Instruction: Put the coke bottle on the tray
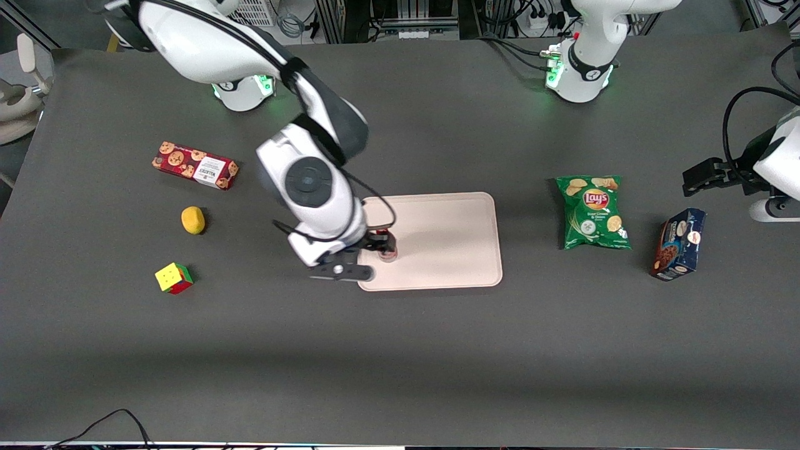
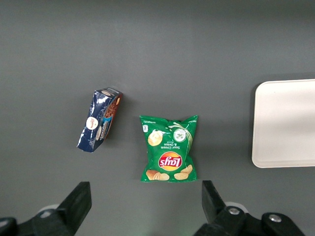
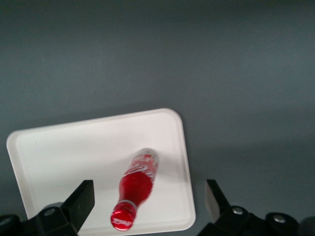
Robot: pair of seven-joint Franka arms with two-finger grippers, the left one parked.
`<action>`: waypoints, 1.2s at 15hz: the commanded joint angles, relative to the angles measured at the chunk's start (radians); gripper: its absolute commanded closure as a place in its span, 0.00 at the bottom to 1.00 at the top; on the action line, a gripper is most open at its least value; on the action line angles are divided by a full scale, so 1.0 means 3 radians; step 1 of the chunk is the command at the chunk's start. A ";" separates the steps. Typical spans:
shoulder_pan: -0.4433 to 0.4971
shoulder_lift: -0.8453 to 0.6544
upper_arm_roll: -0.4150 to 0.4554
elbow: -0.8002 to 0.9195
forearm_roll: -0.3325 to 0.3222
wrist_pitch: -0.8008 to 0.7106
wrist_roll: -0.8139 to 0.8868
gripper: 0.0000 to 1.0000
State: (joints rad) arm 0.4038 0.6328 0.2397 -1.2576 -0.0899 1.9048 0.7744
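Hovering above the tray point(image 1: 437, 237), at its end toward the working arm, my gripper point(image 3: 147, 204) is holding its two fingers point(image 3: 81, 199) spread wide, clasping nothing. The coke bottle point(image 3: 135, 189) is standing upright on the tray surface below them, red cap point(image 3: 123, 220) uppermost, touching neither finger as far as the wrist view shows. I am judging the placement itself as done: the bottle is resting inside the low rim, near the tray's edge. What I am leaving to do is only moving away.
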 commanded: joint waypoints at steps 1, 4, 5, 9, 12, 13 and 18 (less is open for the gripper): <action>-0.0445 -0.0732 0.0024 -0.0495 0.0187 -0.0086 -0.0320 0.00; -0.0798 -0.1202 0.0004 -0.0843 0.0243 -0.0116 -0.0836 0.00; -0.0895 -0.1366 -0.0011 -0.1006 0.0259 -0.0111 -0.0969 0.00; -0.1218 -0.1919 -0.0174 -0.1569 0.0356 -0.0101 -0.1547 0.00; -0.1218 -0.2206 -0.0507 -0.1851 0.0356 -0.0111 -0.1936 0.00; -0.1218 -0.2247 -0.0609 -0.1877 0.0356 -0.0121 -0.2028 0.00; -0.1218 -0.2247 -0.0871 -0.1796 0.0340 -0.0219 -0.2484 0.00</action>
State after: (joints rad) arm 0.0355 -0.0232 -0.0037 -1.7849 -0.0091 1.8418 0.0929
